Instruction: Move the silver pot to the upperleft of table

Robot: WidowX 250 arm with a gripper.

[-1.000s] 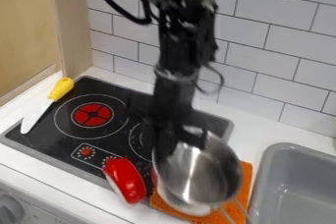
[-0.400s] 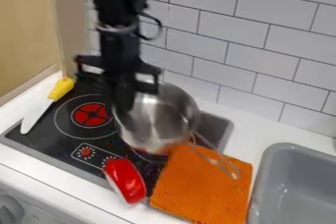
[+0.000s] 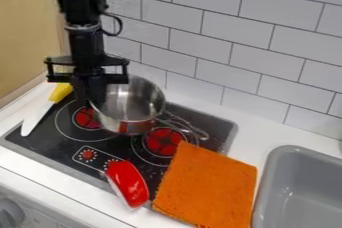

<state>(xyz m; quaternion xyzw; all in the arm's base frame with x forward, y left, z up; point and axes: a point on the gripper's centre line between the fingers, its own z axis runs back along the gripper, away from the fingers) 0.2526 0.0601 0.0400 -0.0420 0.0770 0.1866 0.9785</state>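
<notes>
At the near left corner of the view, a grey knob [image 3: 9, 213] sits on the front face below the white tabletop [image 3: 252, 142]. A red bowl [image 3: 128, 184] rests tilted on its side at the near edge of the black cooktop [image 3: 39, 144]. To its right, an orange cloth [image 3: 206, 187] overlaps the cooktop's near right part and extends onto the tabletop. A grey sink [image 3: 300, 151] is located at the far right. A knife [image 3: 37, 118] with a yellow handle lies across the cooktop's left side, blade toward the near edge. The silver pot [image 3: 137, 106] is positioned at the rear of the cooktop, left of centre, its handle directed right; base contact cannot be determined. The gripper [image 3: 95, 98] points downward at the pot's left side, fingers closed on its rim. White tiles [image 3: 267, 47] cover the wall behind.
</notes>
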